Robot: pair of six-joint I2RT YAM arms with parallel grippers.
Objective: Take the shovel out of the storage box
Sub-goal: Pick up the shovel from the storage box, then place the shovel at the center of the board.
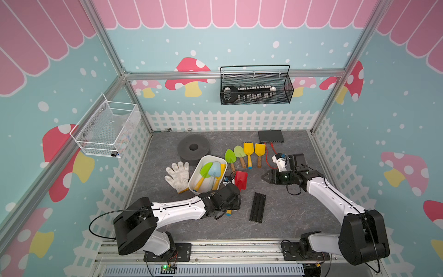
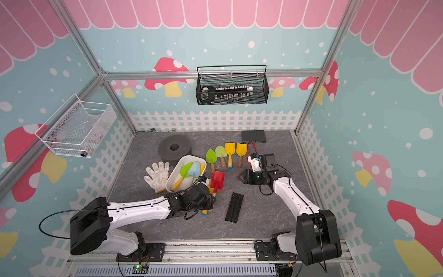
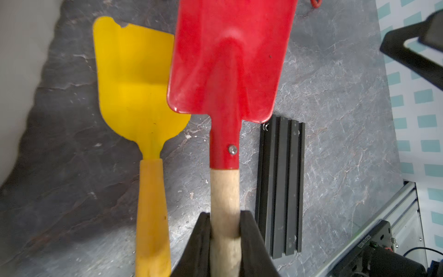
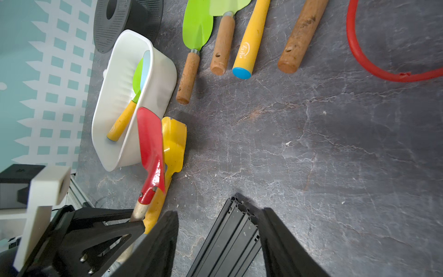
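**Box left of centre, shovels in and around it**

The storage box [image 1: 211, 157] sits left of the table's middle, with several shovels [image 1: 209, 171] lying in it. A single glove lies just beside its left wall, and a foam ring [image 1: 194, 148] stands just behind it. Behind and to the right, a row of four shovels [image 1: 248, 149] lies before a network switch [image 1: 271, 136]. Just right of the box, the held shovel [image 3: 230, 60] sits in the left gripper [image 3: 225, 223], over another shovel [image 3: 141, 81] on the table. A slotted bar [image 1: 257, 207] lies right of these.
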